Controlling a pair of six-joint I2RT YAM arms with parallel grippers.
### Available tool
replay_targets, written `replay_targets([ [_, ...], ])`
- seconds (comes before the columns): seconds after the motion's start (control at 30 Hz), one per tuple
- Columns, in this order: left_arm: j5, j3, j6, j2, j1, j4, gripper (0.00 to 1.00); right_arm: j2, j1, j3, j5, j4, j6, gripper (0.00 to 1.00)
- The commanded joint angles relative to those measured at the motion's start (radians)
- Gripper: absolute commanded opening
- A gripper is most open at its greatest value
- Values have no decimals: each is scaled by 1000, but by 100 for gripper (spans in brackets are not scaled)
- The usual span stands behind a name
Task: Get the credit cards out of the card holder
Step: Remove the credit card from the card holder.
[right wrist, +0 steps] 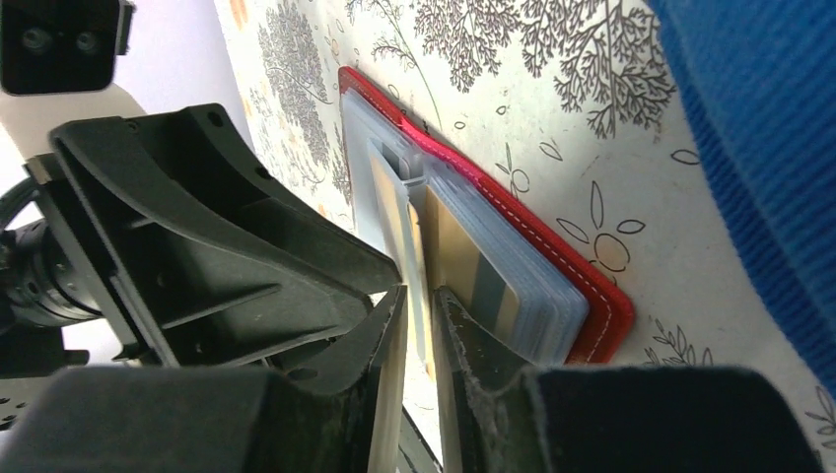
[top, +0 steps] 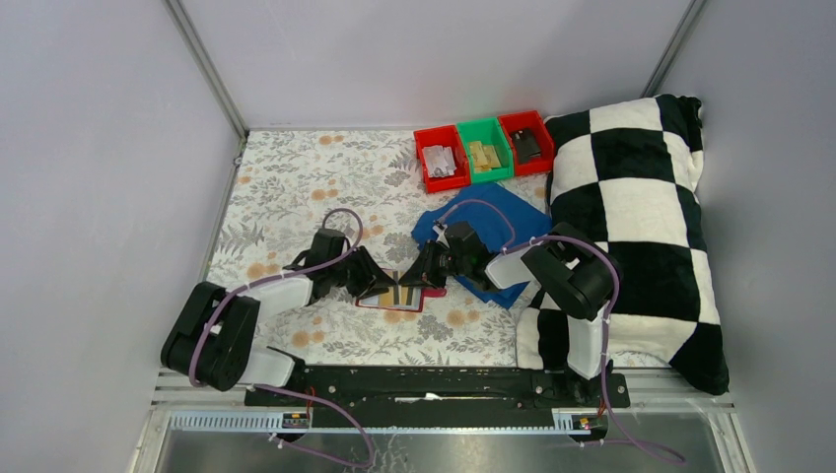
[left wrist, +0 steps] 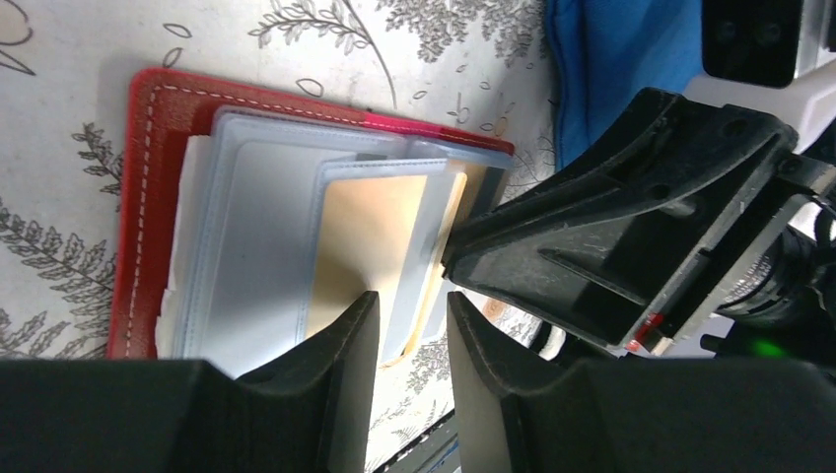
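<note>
The small red folding card holder lies open mid-table between the arms, with the left gripper and right gripper each showing fingers slightly apart at its sleeves, clamping nothing I can see, so extraction is only beginning and next looks like pinching the tan-yellow plastic card and sliding it out.

Grey walls, floral tablecloth

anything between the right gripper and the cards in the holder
No separate object. The right gripper is at the open card holder, its fingers either side of a sleeve edge. The credit cards sit inside clear plastic sleeves, which cover them. The left gripper crowds in from the opposite side.
</note>
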Motion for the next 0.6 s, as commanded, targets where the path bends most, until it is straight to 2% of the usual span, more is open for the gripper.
replay_targets([
  [0.0, -13, 12, -1, 40, -7, 57, 35, 30, -4, 7, -14, 68, 36, 22],
  [0.43, -36, -21, 9, 60, -7, 68, 35, 57, -4, 19, -40, 121, 68, 16],
  [0.57, -34, -11, 18, 50, -7, 51, 34, 37, -4, 17, -4, 53, 21, 23],
])
